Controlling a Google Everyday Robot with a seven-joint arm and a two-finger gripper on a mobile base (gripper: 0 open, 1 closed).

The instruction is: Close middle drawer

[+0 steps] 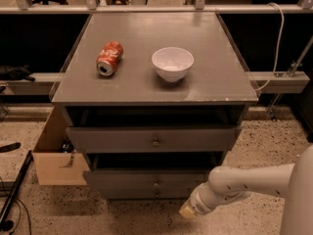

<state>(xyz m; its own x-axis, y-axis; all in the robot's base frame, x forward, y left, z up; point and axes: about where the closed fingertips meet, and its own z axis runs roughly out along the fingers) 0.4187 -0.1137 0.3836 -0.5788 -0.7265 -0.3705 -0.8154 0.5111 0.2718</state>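
The grey cabinet has three drawers. The uppermost drawer, with a round knob, stands pulled out. Below it the middle drawer, with a small dark knob, is also pulled out, and a dark gap shows above its front. The lowest drawer shows as a narrow strip beneath it. My gripper, at the end of the white arm, hangs low near the floor. It is just below and to the right of the middle drawer's front and apart from it.
A red soda can lies on its side and a white bowl stands on the cabinet top. An open cardboard box sits on the floor at the cabinet's left. Cables lie at far left. A shelf rail runs on the right.
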